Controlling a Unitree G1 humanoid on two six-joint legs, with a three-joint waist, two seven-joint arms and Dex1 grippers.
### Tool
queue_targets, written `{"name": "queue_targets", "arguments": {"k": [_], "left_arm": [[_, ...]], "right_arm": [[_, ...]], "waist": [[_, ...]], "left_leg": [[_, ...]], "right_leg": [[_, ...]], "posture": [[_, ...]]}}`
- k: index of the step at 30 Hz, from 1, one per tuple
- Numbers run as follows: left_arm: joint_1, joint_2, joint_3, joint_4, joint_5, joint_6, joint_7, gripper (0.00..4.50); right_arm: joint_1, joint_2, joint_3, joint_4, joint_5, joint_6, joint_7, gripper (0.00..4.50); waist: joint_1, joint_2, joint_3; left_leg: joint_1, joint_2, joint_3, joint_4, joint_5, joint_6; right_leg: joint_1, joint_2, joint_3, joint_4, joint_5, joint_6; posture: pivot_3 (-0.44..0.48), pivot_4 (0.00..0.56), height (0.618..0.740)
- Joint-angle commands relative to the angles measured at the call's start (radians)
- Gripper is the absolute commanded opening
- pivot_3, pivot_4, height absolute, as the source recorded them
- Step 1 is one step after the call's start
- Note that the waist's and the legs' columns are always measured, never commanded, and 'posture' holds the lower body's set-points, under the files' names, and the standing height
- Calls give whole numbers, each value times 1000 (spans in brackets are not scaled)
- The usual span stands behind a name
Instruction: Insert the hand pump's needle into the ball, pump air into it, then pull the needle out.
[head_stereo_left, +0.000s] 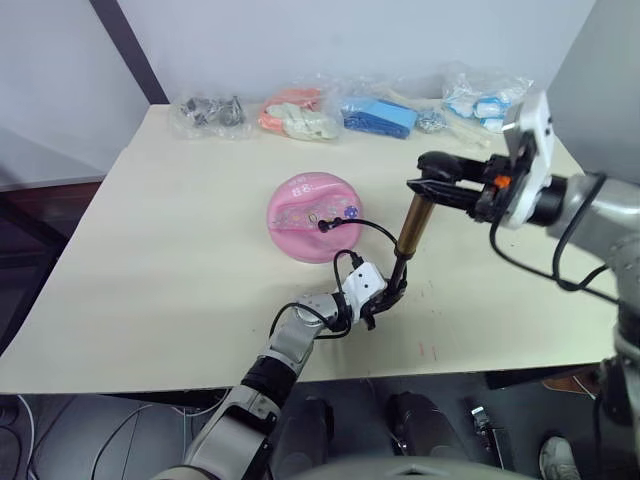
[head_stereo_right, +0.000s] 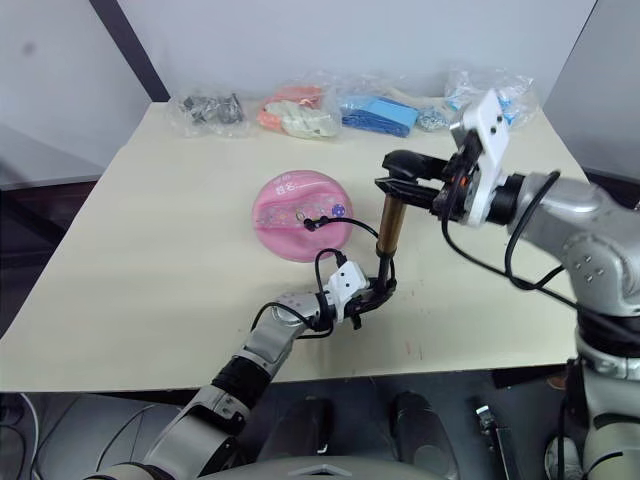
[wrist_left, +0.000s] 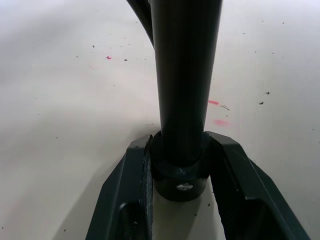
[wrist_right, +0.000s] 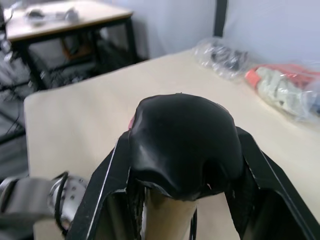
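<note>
The pink ball (head_stereo_left: 312, 216) lies dented on the table's middle. The hand pump (head_stereo_left: 411, 232) stands upright to its right, gold tube with a black hose (head_stereo_left: 362, 228) arcing to the ball's valve, where the needle is plugged in and hidden. My left gripper (head_stereo_left: 390, 292) is shut on the pump's black base (wrist_left: 181, 170) at the table surface. My right gripper (head_stereo_left: 428, 185) is shut on the black T-handle (wrist_right: 182, 142) at the pump's top.
Several clear bags lie along the table's far edge: dark hardware (head_stereo_left: 210, 112), orange-pink items (head_stereo_left: 297, 114), blue items (head_stereo_left: 380, 116) and white-blue items (head_stereo_left: 484, 100). Bare tabletop (head_stereo_left: 160, 260) stretches to the left of the ball. The front edge runs just behind my left wrist.
</note>
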Motion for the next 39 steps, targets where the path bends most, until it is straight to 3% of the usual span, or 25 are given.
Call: {"name": "queue_targets", "arguments": {"k": [1, 3, 5, 10, 16, 32, 39], "left_arm": [[38, 22, -13, 32, 19, 37, -13, 1101], [40, 21, -13, 28, 18, 39, -13, 1101], [39, 19, -13, 28, 19, 41, -12, 1101], [34, 13, -12, 24, 17, 46, -8, 1101], [35, 17, -9, 29, 18, 45, -6, 1101], [40, 16, -14, 28, 19, 48, -5, 1101], [41, 21, -17, 39, 21, 46, -8, 1101]], "right_arm": [[95, 18, 111, -1, -81, -29, -3, 1543], [155, 40, 170, 15, -132, -67, -1, 1527], [207, 69, 233, 49, -186, -113, 5, 1006], [292, 131, 340, 157, -318, -222, 19, 1008], [269, 161, 275, 139, -299, -207, 28, 1008], [358, 219, 341, 300, -433, -316, 75, 1008], [241, 198, 169, 103, -303, -211, 46, 1008]], "waist": [[-1, -1, -2], [0, -4, -5], [-1, -1, -6], [-2, -4, -11], [-3, -4, -11], [-5, -6, -14], [-4, -5, -12]], "left_leg": [[0, 0, 0, 0, 0, 0], [1, 1, -1, 0, 0, 0], [1, 2, -1, 0, 0, 0], [5, 2, 0, 0, 0, 0], [11, 2, 1, -1, 0, 0], [14, 3, 1, -1, 0, 0], [15, 3, 1, -1, 0, 0]], "right_leg": [[0, 0, 0, 0, 0, 0], [1, 1, -1, 0, 0, 0], [1, 2, 0, 0, 0, -1], [3, 3, 1, 0, 0, -1], [8, 3, 2, 0, -3, -4], [11, 4, 2, 0, -3, -5], [12, 4, 2, 0, -3, -5]], "posture": [[0, 150, 740], [0, 150, 740], [0, 150, 740], [0, 150, 740], [0, 150, 740], [0, 150, 740], [0, 150, 740]]}}
